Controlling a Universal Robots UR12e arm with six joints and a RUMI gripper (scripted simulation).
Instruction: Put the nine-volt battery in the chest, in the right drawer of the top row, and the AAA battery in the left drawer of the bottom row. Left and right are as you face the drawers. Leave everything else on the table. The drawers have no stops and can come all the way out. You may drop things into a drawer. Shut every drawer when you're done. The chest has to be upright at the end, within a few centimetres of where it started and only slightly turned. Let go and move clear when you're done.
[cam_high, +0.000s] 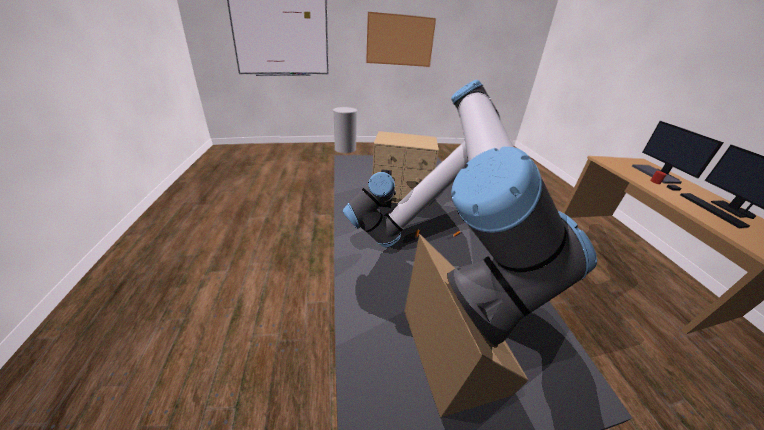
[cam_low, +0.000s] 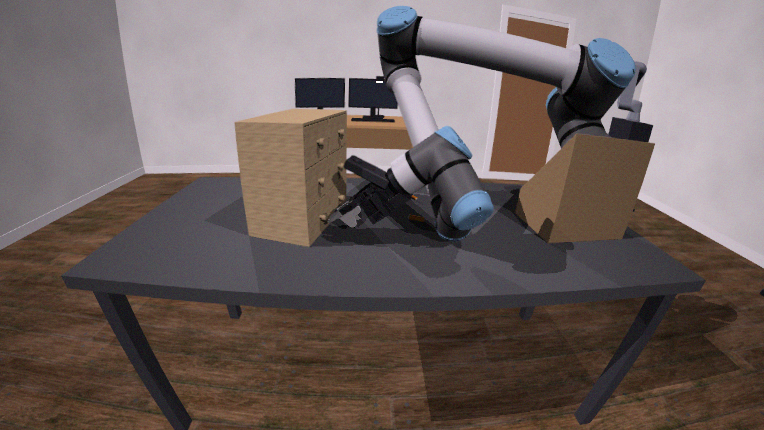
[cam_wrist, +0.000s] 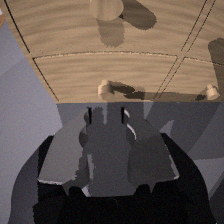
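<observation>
The wooden chest (cam_high: 406, 139) (cam_low: 275, 176) stands upright at one end of the table, with two columns of three drawers. No drawer visibly stands out. My gripper (cam_wrist: 106, 108) (cam_low: 333, 216) is low in front of the bottom left drawer (cam_wrist: 70, 75). Its fingers are partly open with a narrow gap and nothing between them. The round knob (cam_wrist: 104, 90) of that drawer is just ahead of the fingertips in the wrist view. Two small orange things, one (cam_high: 418, 233) (cam_low: 415, 217) nearer the arm and another (cam_high: 457, 233) (cam_low: 414, 197) beyond it, lie on the table; which batteries they are, I cannot tell.
A wooden wedge-shaped box (cam_high: 443, 320) (cam_low: 598, 192) stands near the arm's base, at the other end of the table (cam_low: 374, 275). The bottom right knob (cam_wrist: 212, 92) is to the right of the gripper. The middle left knob (cam_wrist: 106, 7) is above the fingers.
</observation>
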